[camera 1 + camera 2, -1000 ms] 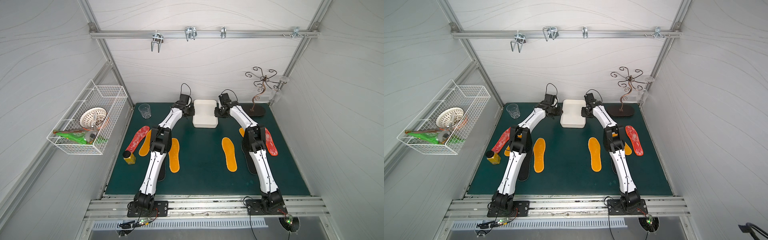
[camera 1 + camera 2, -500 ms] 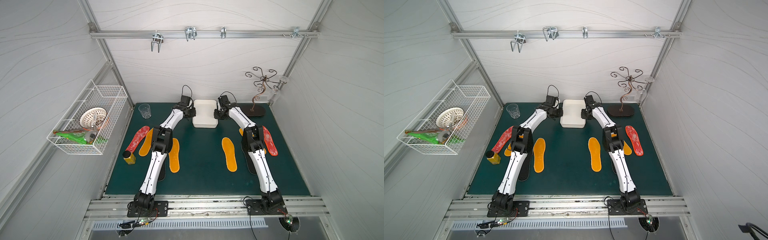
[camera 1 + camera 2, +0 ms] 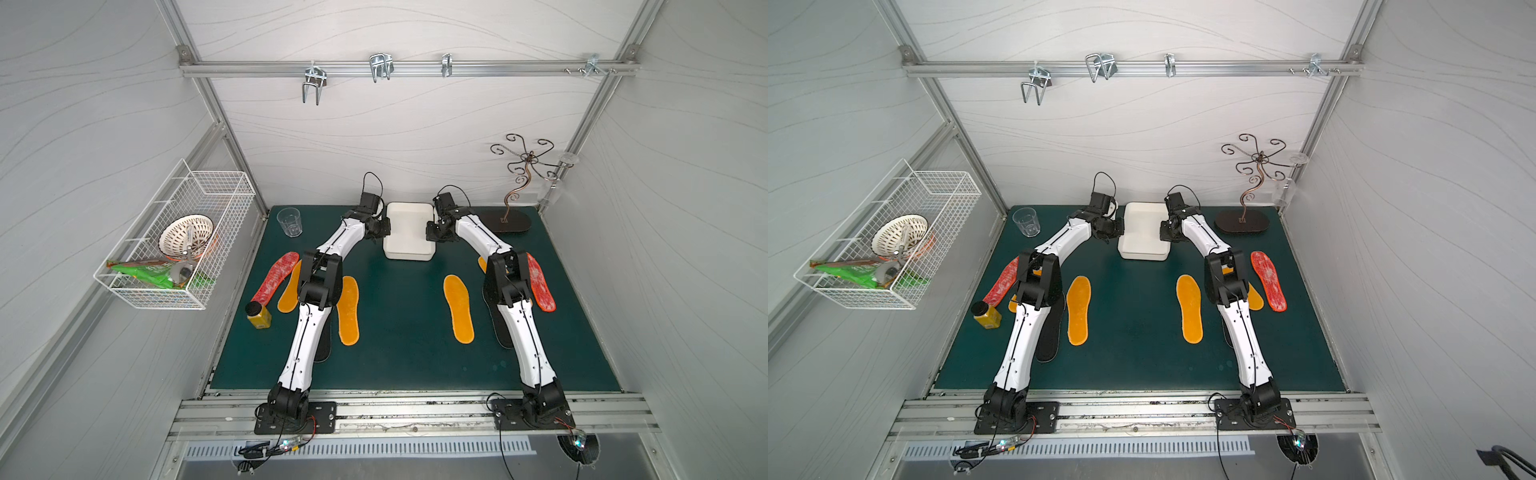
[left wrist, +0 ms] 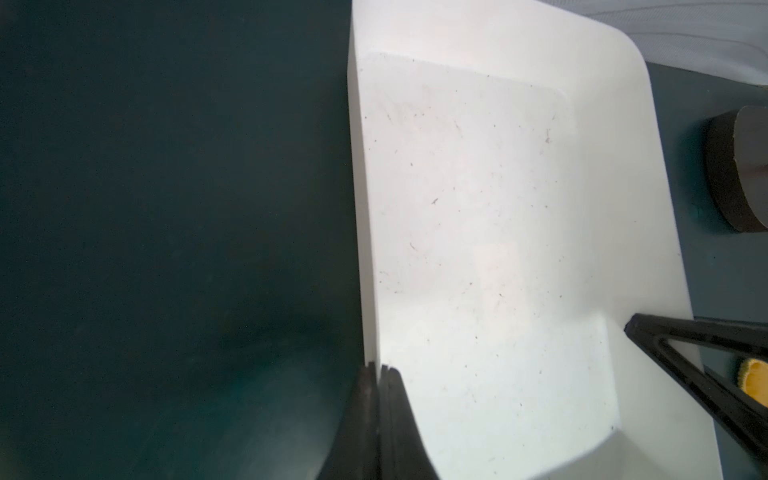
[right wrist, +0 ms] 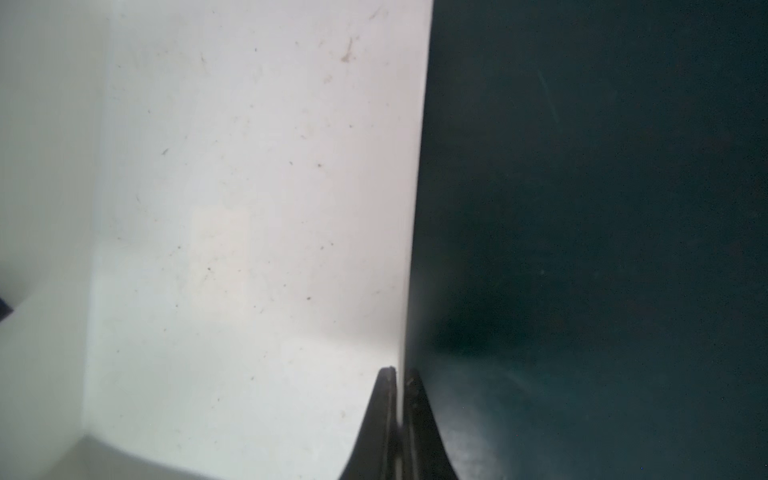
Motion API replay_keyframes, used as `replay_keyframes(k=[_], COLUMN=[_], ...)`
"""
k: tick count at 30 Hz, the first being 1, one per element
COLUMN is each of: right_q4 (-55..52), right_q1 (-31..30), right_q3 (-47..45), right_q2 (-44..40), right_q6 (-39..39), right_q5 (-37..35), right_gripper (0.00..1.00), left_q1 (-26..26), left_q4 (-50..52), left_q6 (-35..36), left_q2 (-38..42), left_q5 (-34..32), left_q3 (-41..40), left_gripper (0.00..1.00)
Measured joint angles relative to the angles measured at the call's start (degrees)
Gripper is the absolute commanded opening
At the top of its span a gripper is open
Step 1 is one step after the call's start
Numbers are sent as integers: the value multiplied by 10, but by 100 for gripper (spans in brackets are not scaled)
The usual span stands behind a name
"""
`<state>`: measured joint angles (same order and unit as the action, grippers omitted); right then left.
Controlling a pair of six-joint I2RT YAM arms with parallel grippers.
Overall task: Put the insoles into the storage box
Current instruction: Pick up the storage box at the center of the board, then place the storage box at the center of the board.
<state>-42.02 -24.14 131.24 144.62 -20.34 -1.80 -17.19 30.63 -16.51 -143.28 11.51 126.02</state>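
At the bottom of both top views, two white arms rise from black bases and reach up the frame across the dark green tabletop [image 3: 399, 353]. Nearest lie two flat black foot-shaped insoles, the left black insole [image 3: 1050, 332] partly under the left arm and the right black insole [image 3: 500, 328] beside the right arm. Between the arms, two orange-yellow foot-shaped insoles lie well apart, one orange-yellow insole [image 3: 348, 309] at centre left and another orange-yellow insole [image 3: 458, 308] at centre right. A third orange-yellow insole [image 3: 289, 286] lies left of the left arm, and a fourth orange-yellow insole [image 3: 1255, 297] peeks out by the right arm. Outside these lie a red white-mottled insole [image 3: 275, 277] at the left and a second red insole [image 3: 540, 282] at the right. A small yellow jar with a black lid [image 3: 258, 316] stands just beside the left one. Farther up, in the upper middle, sits the shallow white rectangular plastic storage box [image 3: 409, 254]. The left claw [image 3: 381, 232] is clenched on its left rim and the right claw [image 3: 430, 235] on its right rim. Each wrist view shows black fingers pinching the thin white wall, for the left claw [image 4: 377, 372] and the right claw [image 5: 400, 374] alike. Farthest back stand a clear glass tumbler [image 3: 289, 222] at the upper left and a curly metal stand on a dark oval base [image 3: 505, 222] at the upper right.
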Motion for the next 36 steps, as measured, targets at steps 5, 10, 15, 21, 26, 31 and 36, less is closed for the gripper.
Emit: replay_keyframes(k=[5, 10, 15, 21, 26, 31, 36], right_q4=[1, 6, 15, 37, 63, 90, 116], right_q1=[-36, -70, -118, -184, -229, -261, -281], right_q3=[-103, -224, -363, -510, -602, -670, -712], right_q2=[-103, -223, -334, -438, -486, -507, -532], right_q6=[-17, -29, -44, -74, -101, -129, -149], right_q5=[-28, -48, -75, -109, -127, -136, -143], right_gripper=[0, 0, 0, 0, 0, 0, 0], left_q1=[-14, -43, -86, -144, -196, -233, -254], left_q4=[7, -11, -28, -33, -51, -69, -86], left_q6=[-10, -36, -62, -91, -123, -153, -173], left_q2=[123, 277, 407, 513, 574, 609, 636], left_q5=[-48, -99, -144, -186, -224, -248, -263], left_q3=[-130, -297, -455, -596, -693, -757, -800], left_gripper=[0, 0, 0, 0, 0, 0, 0])
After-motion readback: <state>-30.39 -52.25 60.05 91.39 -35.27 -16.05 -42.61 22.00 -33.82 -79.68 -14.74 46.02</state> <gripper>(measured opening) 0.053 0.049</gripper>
